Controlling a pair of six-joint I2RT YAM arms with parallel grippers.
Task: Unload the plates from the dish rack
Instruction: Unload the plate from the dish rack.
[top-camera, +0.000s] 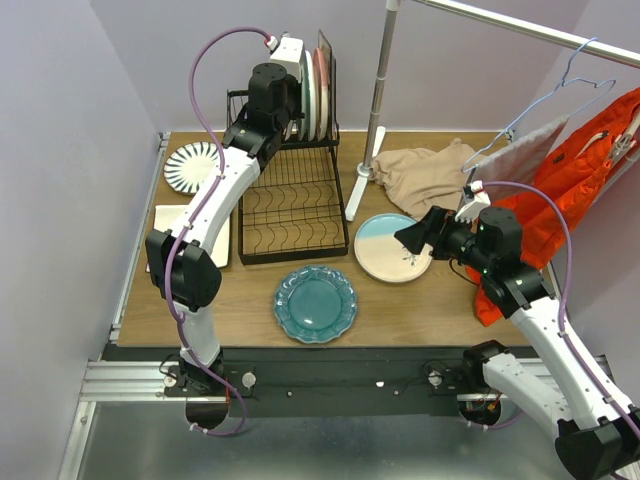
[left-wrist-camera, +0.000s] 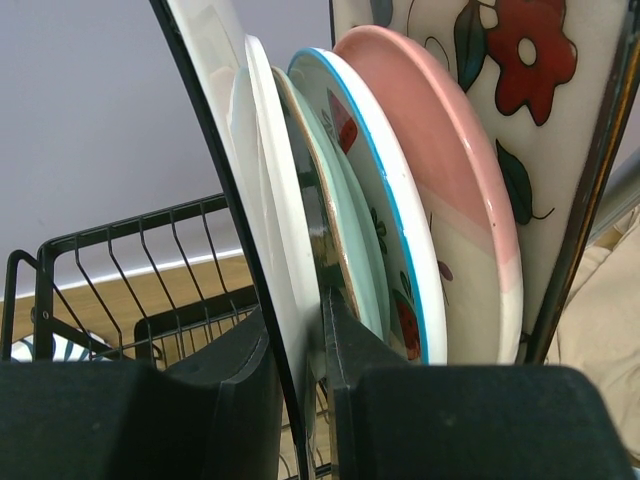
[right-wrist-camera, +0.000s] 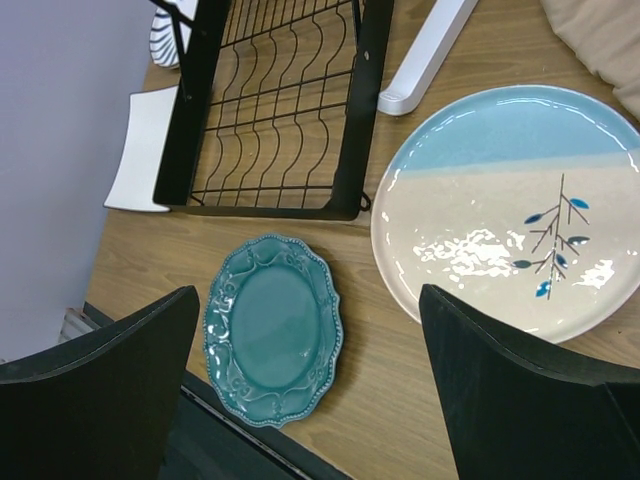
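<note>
Lifting the glossy white round plate out of the upper basket of the black wire dish rack looks to be the step in hand. The left jaws are narrowed onto that plate's rim, with one black finger against its front face and the other against its back, so they appear to have hold of it.

To do this well, I would draw the plate straight up along its own plane, without twisting. The pale green brown-edged plate stands just behind it, and a backward tilt could knock into that one. The blue-rimmed white plate, the pink-and-cream plate and the square red-flowered plate are packed upright beyond. A thin rim held in a pinch may swing, so a slow rise seems wise. A dark curved line runs along the white plate's front; I cannot tell whether it is a rack wire or the plate's own edge.

The right jaws gape wide and hold nothing. They hang above the round cream-and-blue plate on the wooden counter; it and the scalloped teal plate are both lying flat outside the rack.
</note>
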